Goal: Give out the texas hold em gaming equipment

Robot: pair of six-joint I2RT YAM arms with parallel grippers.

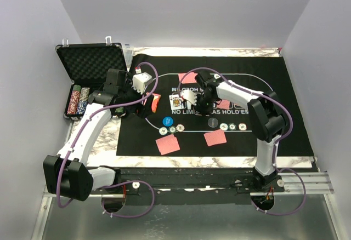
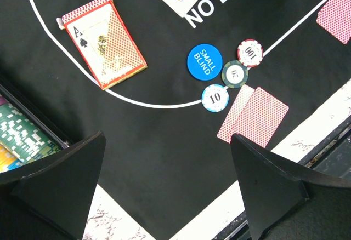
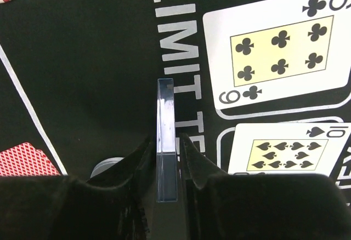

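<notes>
My left gripper is open and empty, high over the mat's near left corner. Ahead of it lie the red-orange card box showing an ace of spades, a blue SMALL BLIND button, three striped chips and two red-backed cards. My right gripper is shut on a clear flat piece held edge-on over the mat's middle. Face-up six of clubs and ten of spades lie to its right.
The black felt mat covers the marble table. The open black case with rows of chips stands at the left. More red-backed cards, a black button and three chips lie near the front.
</notes>
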